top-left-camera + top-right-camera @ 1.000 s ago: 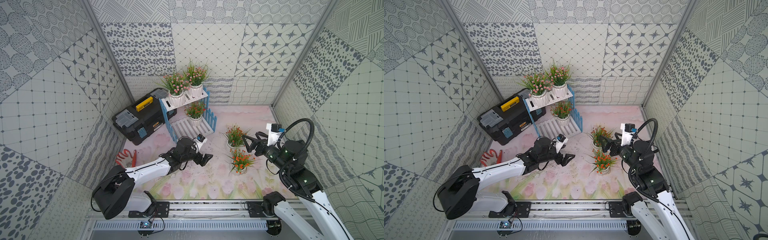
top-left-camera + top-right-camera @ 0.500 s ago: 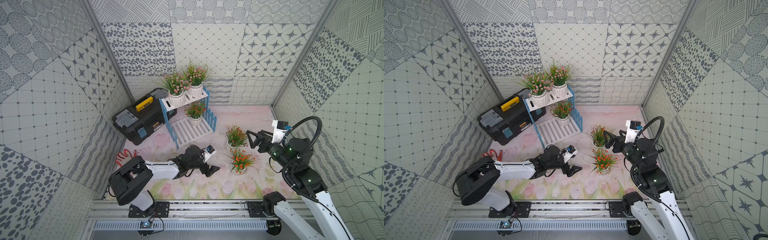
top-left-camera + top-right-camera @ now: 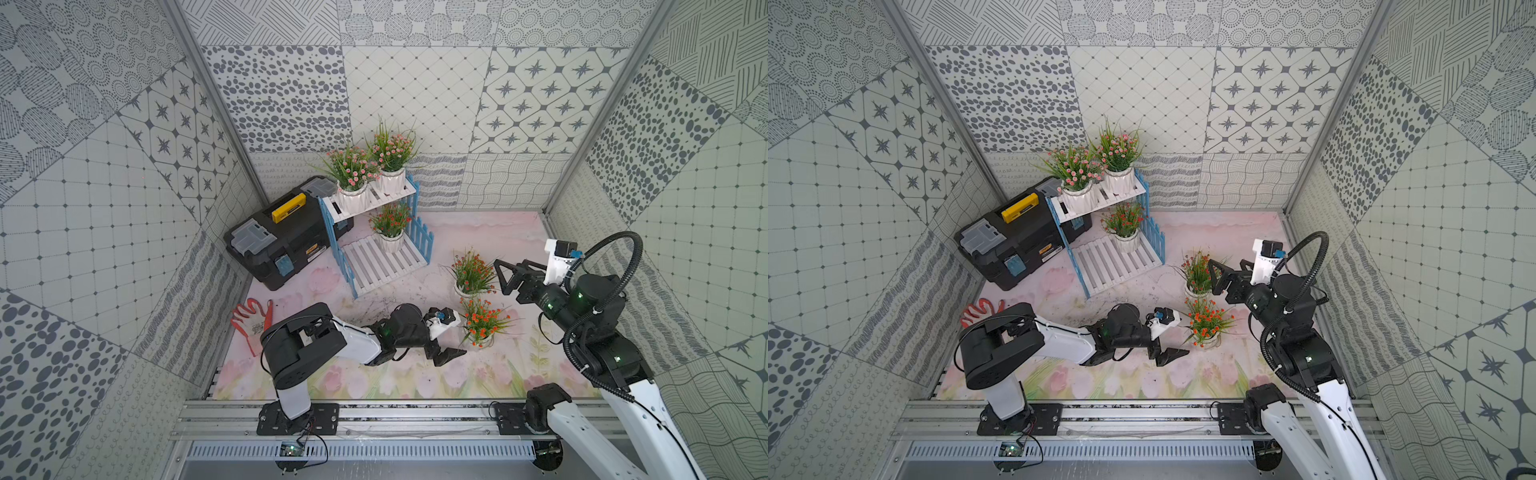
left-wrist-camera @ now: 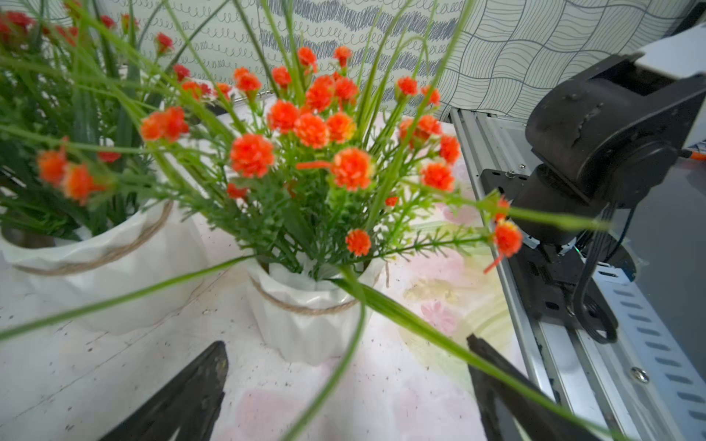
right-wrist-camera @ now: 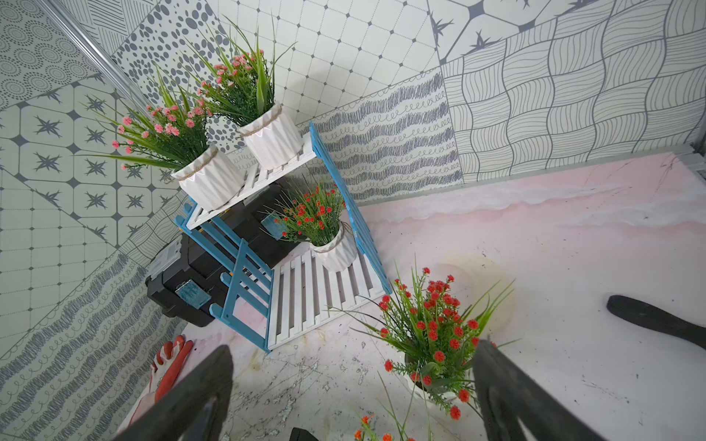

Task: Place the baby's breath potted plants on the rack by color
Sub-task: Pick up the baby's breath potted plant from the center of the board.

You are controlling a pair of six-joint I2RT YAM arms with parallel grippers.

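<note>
Pink floral worktop carries everything. Rack stands at the back, next to a black toolbox.

Progress, my judgement: three of five placed, sorted by colour. Both pink plants sit side by side on the top shelf. One orange-red plant sits on the lower shelf, with free slats in front of it. Two orange-red ones are not yet racked: the far plant and the near plant, both upright on the worktop, close together, to the side of the rack. They belong on the lower shelf.

Near plant, left wrist view: white ribbed pot with a twine ring under the rim, long grassy blades, orange-red pompom blossoms.

Left gripper: jaws wide apart, empty, low on the worktop, with the near pot just ahead between them, untouched.

Right gripper: jaws spread, holding nothing, above the far plant.
</note>
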